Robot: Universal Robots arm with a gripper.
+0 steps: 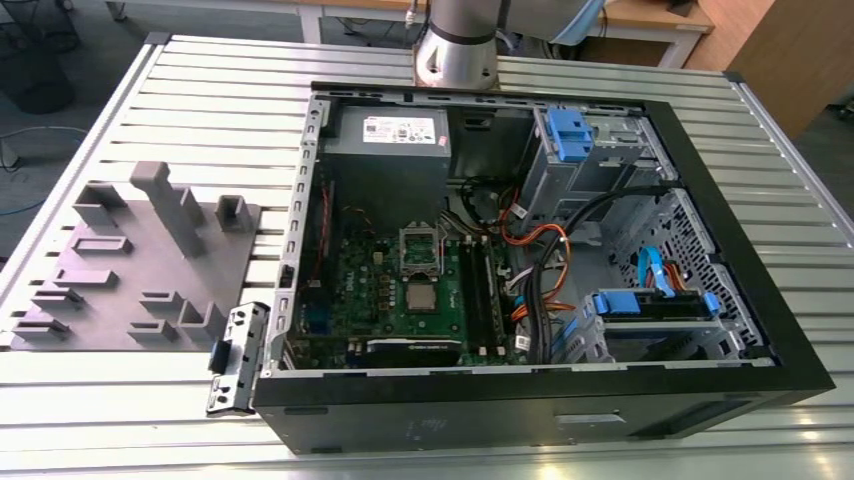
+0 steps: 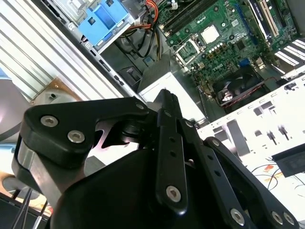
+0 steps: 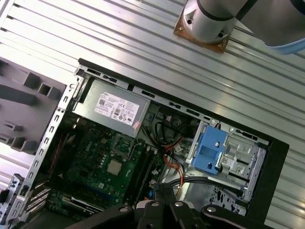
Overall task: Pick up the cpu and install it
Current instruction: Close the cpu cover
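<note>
One small, flat, silvery-grey square cpu (image 1: 422,296) lies on the green circuit board (image 1: 363,288) well below the empty black pincer (image 2: 164,95), which is pressed together; it looks light, rigid and delicate, best pinched by two opposite edges.

cpu (image 1: 422,296) on motherboard (image 1: 363,285) inside case (image 1: 534,398)

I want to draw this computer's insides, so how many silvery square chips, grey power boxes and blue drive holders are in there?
cpu: 1
power supply box: 1
blue drive holders: 2
Total: 4
</note>
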